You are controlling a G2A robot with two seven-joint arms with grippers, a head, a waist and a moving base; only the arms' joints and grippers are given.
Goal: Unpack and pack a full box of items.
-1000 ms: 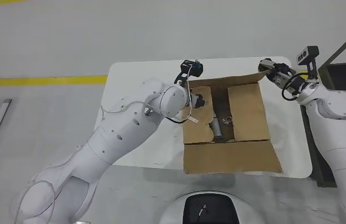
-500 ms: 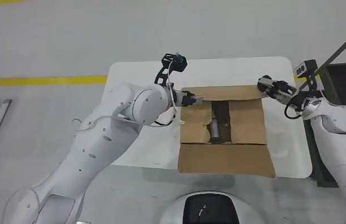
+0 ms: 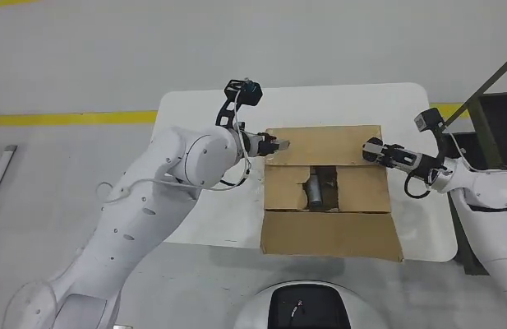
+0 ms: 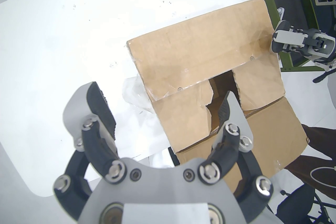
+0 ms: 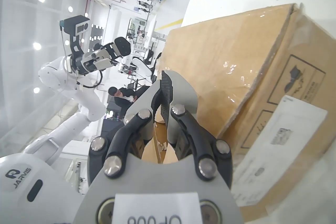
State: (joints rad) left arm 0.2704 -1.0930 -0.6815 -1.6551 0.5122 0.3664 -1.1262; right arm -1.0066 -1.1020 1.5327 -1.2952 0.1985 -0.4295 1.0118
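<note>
box: far flap folded flat | left gripper: spread, at flap's left end | right gripper: pressed together, at flap's right end

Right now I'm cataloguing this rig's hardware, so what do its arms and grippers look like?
The left arm and right arm have smooth white rounded shells, with thin black cables at the wrists. The left gripper and right gripper have grey metal fingers with black ribbed pads, black linkages and silver screws.

Right claw, seemingly closed, by box flap.
</note>
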